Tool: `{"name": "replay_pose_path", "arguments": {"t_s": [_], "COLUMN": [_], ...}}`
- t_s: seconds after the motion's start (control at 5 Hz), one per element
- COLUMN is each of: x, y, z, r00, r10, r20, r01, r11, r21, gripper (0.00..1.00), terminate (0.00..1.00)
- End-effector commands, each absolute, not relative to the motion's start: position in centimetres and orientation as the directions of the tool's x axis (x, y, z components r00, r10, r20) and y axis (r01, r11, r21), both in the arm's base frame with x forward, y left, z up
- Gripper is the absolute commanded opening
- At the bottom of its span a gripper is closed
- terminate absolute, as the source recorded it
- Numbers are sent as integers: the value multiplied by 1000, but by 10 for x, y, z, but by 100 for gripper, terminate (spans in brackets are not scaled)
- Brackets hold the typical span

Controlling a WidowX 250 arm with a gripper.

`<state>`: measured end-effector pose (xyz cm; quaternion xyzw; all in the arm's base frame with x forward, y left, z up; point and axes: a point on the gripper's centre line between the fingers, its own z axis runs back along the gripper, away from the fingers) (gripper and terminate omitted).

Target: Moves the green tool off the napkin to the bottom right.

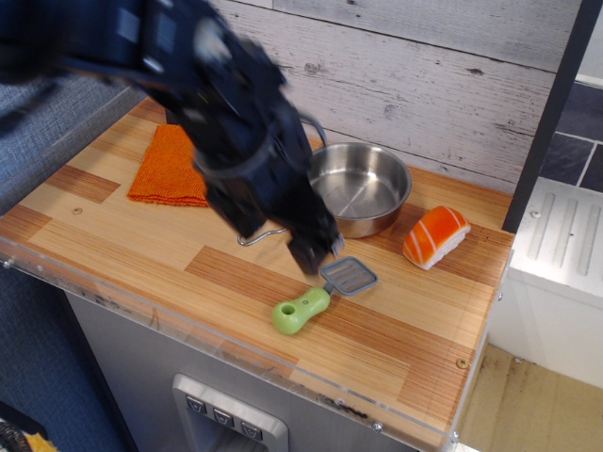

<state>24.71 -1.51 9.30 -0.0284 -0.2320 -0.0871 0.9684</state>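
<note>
Claw (283,240) is motion-blurred, jaws spread and holding nothing — hanging just above the green tool's blade end. Green tool (323,293) lies flat on the wooden surface (122,245) near the front edge, handle pointing front-left, well apart from the napkin (170,168) at back left. Steel pan (363,186) sits just behind it; salmon sushi toy (436,236) to the right.
</note>
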Motion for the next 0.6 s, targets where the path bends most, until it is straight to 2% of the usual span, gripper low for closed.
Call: {"name": "replay_pose_path", "arguments": {"t_s": [0.0, 0.2, 0.4], "x": [241, 241, 241], "y": [-11, -11, -11], "z": [97, 97, 97], "r00": [868, 868, 868], "r10": [-160, -160, -160], "r20": [469, 469, 469], "r01": [186, 186, 186], "r11": [983, 983, 983], "r21": [-9, -9, -9], "gripper": [100, 100, 100], "terminate": [0, 0, 100]}}
